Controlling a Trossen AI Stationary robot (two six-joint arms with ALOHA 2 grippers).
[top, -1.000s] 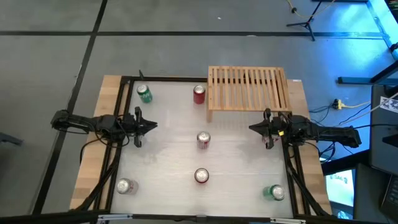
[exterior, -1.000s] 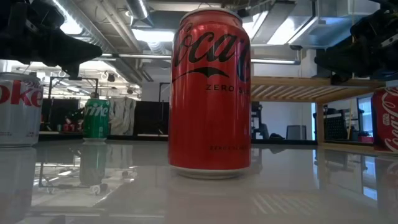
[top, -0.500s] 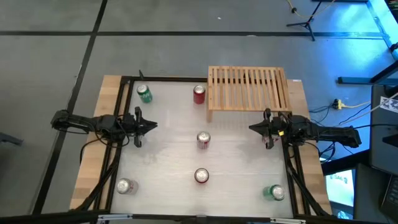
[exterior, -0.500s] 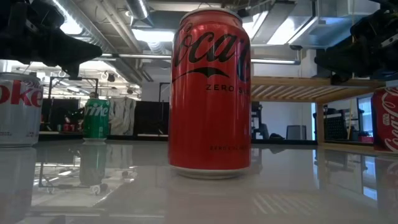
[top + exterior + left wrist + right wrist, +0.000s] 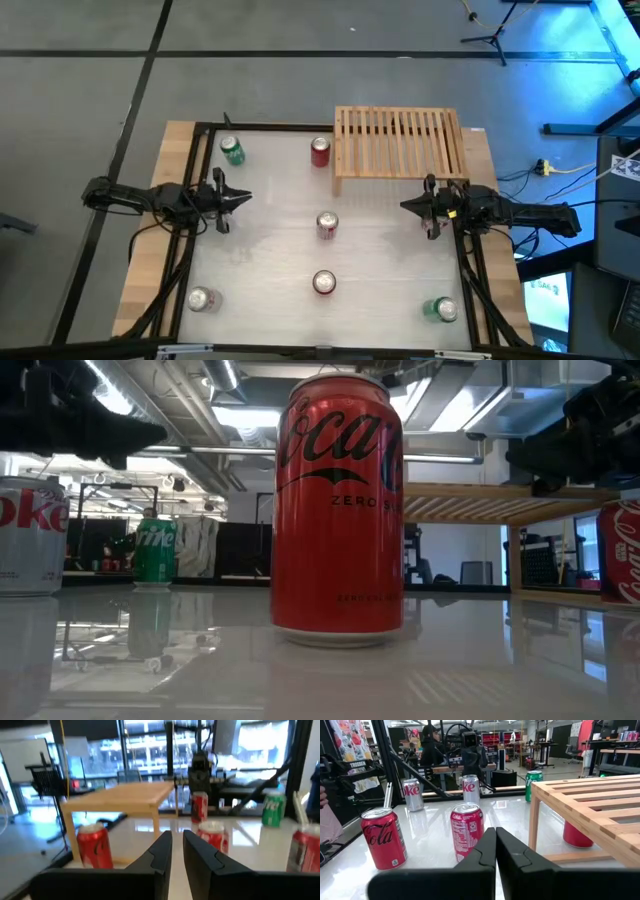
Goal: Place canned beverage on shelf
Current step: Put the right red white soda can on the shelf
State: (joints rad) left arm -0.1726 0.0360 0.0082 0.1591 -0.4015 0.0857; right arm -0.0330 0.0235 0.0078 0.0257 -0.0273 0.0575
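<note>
Eight cans stand on the white table (image 5: 270,230): two green, four red, two silver. One red can (image 5: 320,151) stands just beside the light wooden slatted shelf (image 5: 400,140) at the far right. The left gripper (image 5: 238,199) and right gripper (image 5: 407,206) hover at mid-table sides, fingers pressed together, holding nothing.

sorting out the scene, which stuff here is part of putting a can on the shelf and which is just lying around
Part of the job:
- shelf
- eight cans on the table, e.g. the middle red can
- left gripper, shut
- right gripper, shut

Just about:
- yellow cable on the floor
- stand on the floor
</note>
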